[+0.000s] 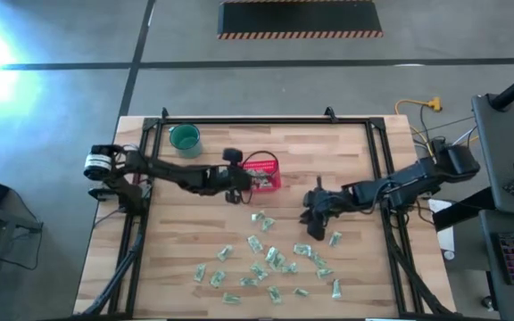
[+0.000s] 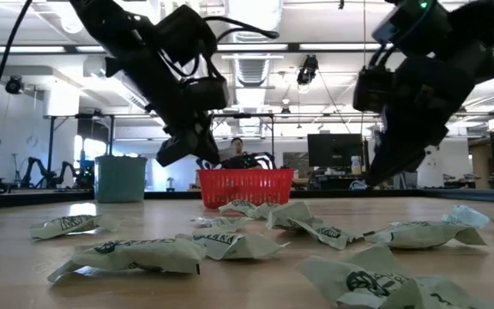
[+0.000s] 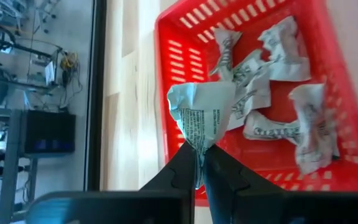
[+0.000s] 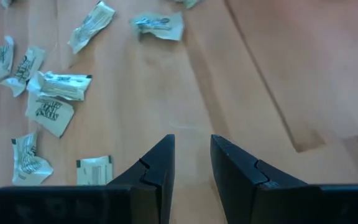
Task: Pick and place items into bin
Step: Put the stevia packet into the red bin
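Note:
The red basket (image 1: 263, 171) stands on the table's far middle part and holds several green-and-white packets (image 3: 272, 93). My left gripper (image 3: 199, 163) hangs over the basket's left rim (image 3: 166, 74), shut on one packet (image 3: 201, 112). Many more packets (image 1: 270, 261) lie scattered on the near middle of the table. My right gripper (image 4: 191, 142) is open above bare wood, right of the basket and just beyond the scattered packets (image 4: 58, 93); there is nothing between its fingers. In the low view the basket (image 2: 245, 186) sits behind the packets (image 2: 135, 253). My left gripper pinches the packet by one narrowed end (image 3: 197, 144) between its two fingertips. It comes slanting down from the table's left. The packet sticks out beyond the fingertips, lifted clear, over the basket's left rim.
A round teal cup (image 1: 185, 138) stands left of the basket near the far edge. A black frame (image 1: 257, 120) runs around the table. Bare wood lies between the basket and the scattered packets and along the table's right side (image 1: 355, 178). A person (image 2: 237, 148) is in the room behind.

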You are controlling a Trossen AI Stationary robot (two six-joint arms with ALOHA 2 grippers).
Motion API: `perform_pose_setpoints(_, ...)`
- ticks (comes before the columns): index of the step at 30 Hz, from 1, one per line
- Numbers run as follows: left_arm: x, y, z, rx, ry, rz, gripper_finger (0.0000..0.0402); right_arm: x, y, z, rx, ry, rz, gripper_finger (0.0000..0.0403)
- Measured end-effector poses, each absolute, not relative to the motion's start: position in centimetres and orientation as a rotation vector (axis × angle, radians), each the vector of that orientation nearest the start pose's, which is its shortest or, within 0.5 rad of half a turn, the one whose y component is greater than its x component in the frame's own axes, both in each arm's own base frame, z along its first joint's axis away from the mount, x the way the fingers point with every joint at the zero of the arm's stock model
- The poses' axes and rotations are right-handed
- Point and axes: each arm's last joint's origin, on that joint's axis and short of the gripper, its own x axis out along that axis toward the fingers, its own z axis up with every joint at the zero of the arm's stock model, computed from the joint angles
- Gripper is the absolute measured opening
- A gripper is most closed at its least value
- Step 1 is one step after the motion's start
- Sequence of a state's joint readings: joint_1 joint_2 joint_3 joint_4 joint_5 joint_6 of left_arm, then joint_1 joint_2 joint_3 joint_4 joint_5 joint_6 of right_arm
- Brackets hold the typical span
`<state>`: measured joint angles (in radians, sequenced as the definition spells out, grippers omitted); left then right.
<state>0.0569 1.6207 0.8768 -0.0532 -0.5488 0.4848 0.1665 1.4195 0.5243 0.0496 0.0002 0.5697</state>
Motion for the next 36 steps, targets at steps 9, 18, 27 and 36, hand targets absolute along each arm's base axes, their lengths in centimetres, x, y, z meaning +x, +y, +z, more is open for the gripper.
perform_pose_setpoints(9, 31.8, 3.3, 17.8, 0.612, 0.902, 0.304, 0.0086, 25.8, 4.3, 15.2, 0.411, 0.94, -0.128, 0.0086)
perform_pose_setpoints(18, 31.8, 3.3, 17.9, 0.605, 0.898, 0.308, 0.0181, 24.7, 6.3, 15.9, 0.375, 1.046, -0.203, 0.0071)
perform_pose_setpoints(27, 30.2, 2.5, 19.6, 0.549, 0.919, 0.311, 0.0194, 23.5, 10.0, 17.0, 0.38, 1.123, -0.188, 0.007)
perform_pose_setpoints(36, 28.0, 1.2, 21.6, 0.49, 0.872, 0.312, 0.0194, 21.7, 10.8, 16.7, 0.423, 1.296, -0.265, 0.0068)
